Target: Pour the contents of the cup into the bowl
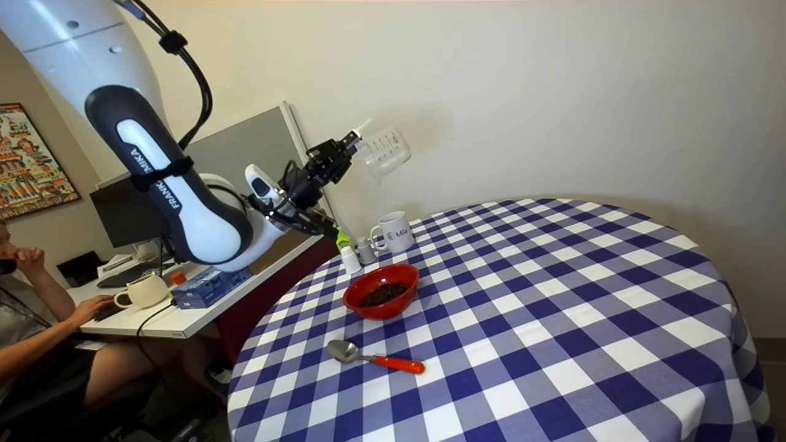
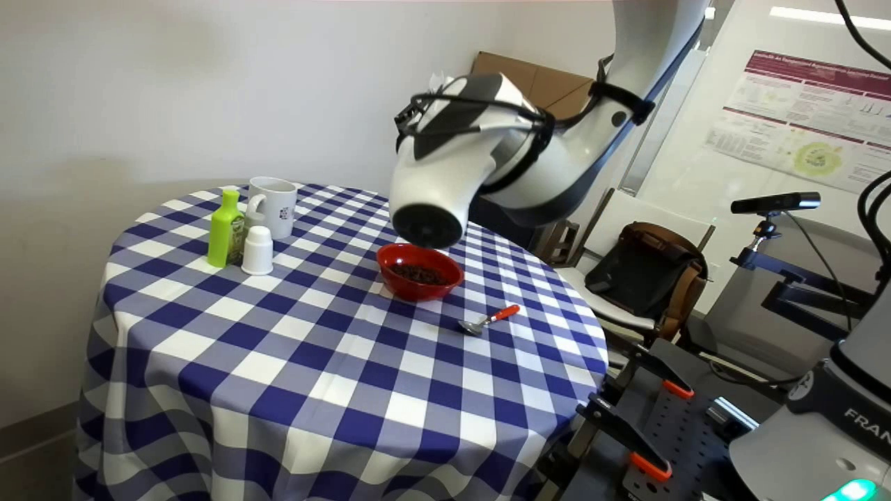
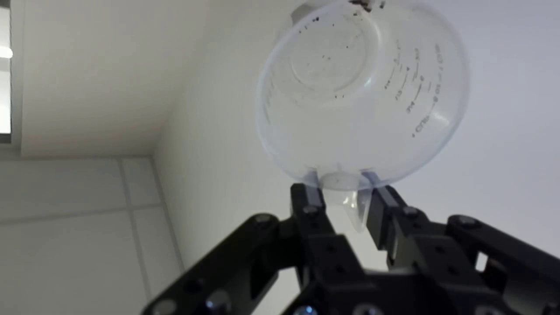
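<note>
Gripper (image 3: pixel 342 186) clamped on the handle (image 3: pixel 350 200) of the clear measuring cup (image 3: pixel 367 103); cup tilted in the air, higher than the red bowl (image 1: pixel 399 304). Some dark specks (image 3: pixel 316 19) inside. Likely light, stiff, slick plastic; handle beats walls for grip.

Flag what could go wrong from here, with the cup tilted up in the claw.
Spill: dark specks cling inside the tilted cup; any shake might drop them on the checked tablecloth rather than in the bowl.
Slip: the claw holds the cup by its handle, so it could twist or swing loose.
Knock: the mug, white shaker and green bottle stand not far from the bowl, so a low sweep could tip one.
</note>
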